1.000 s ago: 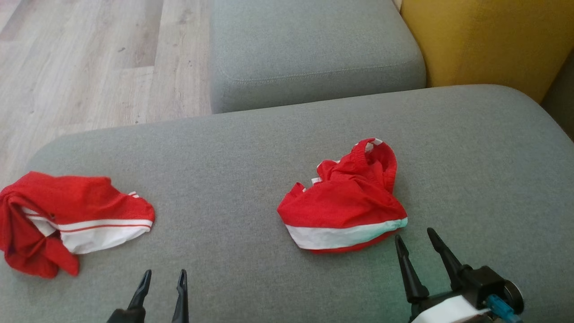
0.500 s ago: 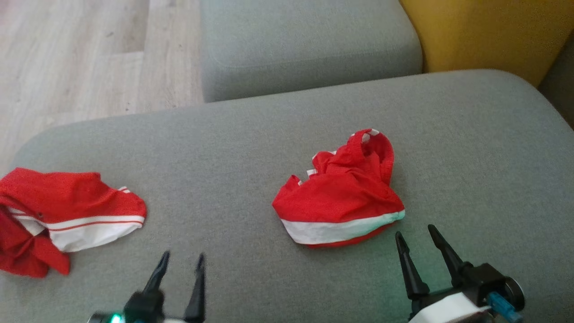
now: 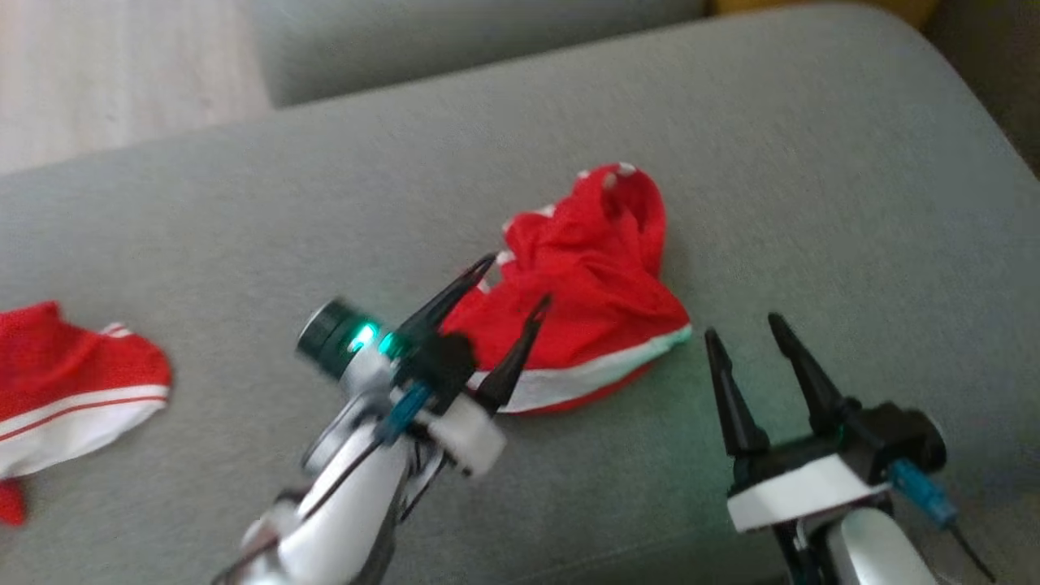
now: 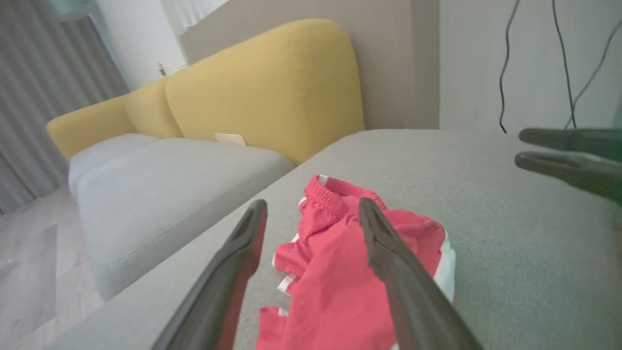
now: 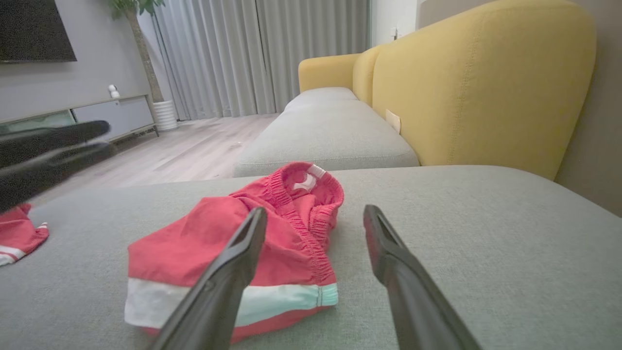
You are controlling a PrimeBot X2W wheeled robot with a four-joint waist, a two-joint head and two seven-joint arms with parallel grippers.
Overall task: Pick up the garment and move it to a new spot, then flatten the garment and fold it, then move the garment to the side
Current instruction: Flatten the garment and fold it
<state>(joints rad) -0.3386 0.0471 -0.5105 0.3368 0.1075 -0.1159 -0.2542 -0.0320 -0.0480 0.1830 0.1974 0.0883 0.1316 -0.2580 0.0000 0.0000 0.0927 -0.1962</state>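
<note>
On grey cushion (image 3: 812, 203), mid: red garment (image 3: 585, 276) w/ white hem band, crumpled in a heap, elastic waistband turned up at far end.
L gripper (image 3: 517, 280): over garment's left part, angled toward it; fingers spread wide, nothing betw. them. Blurred, so can't tell if tips touch cloth.
L wrist view: L gripper (image 4: 312, 203) frames the waistband end of garment (image 4: 330, 272); R gripper (image 4: 521, 148) at right edge.
R gripper (image 3: 740, 325): just beside garment's near-right corner, apart from cloth; fingers wide apart, empty.
R wrist view: R gripper (image 5: 315, 210) points past garment (image 5: 204, 233), which lies mostly to its left fingertip side; L gripper (image 5: 107, 137) blurred at left.
2nd red/white garment (image 3: 73, 374): cushion's left edge, well apart from the first.
Bkgd: another grey seat cushion (image 3: 455, 32), wood floor (image 3: 122, 73), yellow backrest (image 5: 486, 82).
</note>
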